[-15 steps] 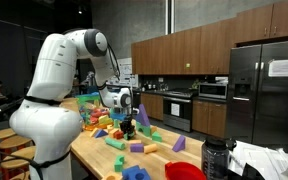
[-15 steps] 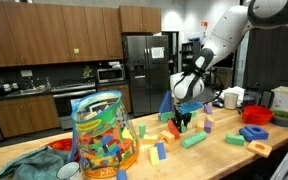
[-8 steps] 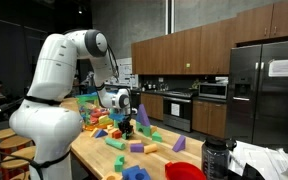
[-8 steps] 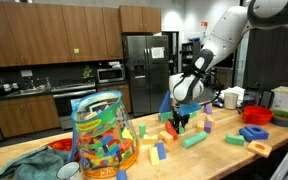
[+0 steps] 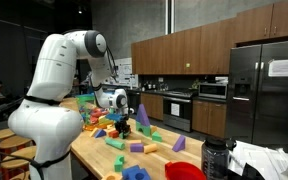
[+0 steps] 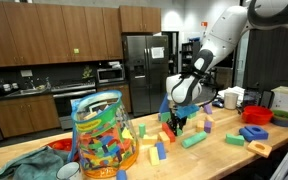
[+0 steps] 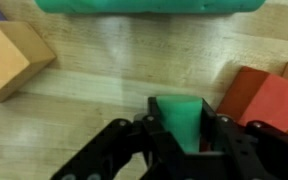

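In the wrist view my gripper is shut on a small green block, held between the two black fingers just above the wooden table. A long green block lies ahead at the top edge, a tan block is at the left and a red block at the right. In both exterior views the gripper hangs low over scattered coloured blocks in the middle of the table.
A clear bag full of coloured blocks stands on the table. A red bowl, blue pieces and a red bowl sit near the table ends. Kitchen cabinets and a steel fridge stand behind.
The gripper has shifted slightly along the table with the green block in it; the red block and the tan block beside it have moved too.
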You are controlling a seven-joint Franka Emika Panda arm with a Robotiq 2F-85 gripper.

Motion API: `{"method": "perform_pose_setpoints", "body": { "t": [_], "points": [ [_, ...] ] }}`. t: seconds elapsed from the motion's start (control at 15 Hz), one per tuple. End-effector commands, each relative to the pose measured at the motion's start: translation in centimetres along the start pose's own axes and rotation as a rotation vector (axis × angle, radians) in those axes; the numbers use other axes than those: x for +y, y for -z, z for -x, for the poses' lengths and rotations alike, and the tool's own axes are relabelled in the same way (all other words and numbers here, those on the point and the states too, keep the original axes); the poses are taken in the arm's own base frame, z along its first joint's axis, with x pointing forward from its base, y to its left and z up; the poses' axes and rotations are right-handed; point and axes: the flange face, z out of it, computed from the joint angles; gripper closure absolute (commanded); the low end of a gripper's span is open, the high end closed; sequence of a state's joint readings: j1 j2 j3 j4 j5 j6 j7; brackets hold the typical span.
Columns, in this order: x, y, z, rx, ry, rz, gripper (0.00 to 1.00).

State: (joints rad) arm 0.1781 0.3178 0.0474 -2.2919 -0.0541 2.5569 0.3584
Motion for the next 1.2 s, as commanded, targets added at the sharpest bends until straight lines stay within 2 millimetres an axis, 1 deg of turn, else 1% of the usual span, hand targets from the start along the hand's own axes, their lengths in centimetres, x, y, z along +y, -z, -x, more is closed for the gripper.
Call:
{"method": "perform_pose_setpoints", "body": {
  "t": [0.0, 0.13, 0.27, 0.4, 0.73, 0.87, 1.13],
  "points": [
    [-3.5, -0.1, 1.5, 0.026, 0.095, 0.020, 0.85],
    [-5.4, 0.0, 2.2, 0.044, 0.138, 0.032, 0.85],
    [-6.0, 0.2, 1.9, 0.064, 0.124, 0.034, 0.85],
    [-5.1, 0.5, 1.3, 0.069, 0.069, 0.032, 0.85],
    [-1.4, 1.2, -0.9, 0.078, -0.096, 0.019, 0.85],
    [-0.3, 1.4, -1.6, 0.082, -0.143, 0.015, 0.85],
    [0.8, 1.0, -2.1, 0.068, -0.213, 0.014, 0.85]
  ]
}}
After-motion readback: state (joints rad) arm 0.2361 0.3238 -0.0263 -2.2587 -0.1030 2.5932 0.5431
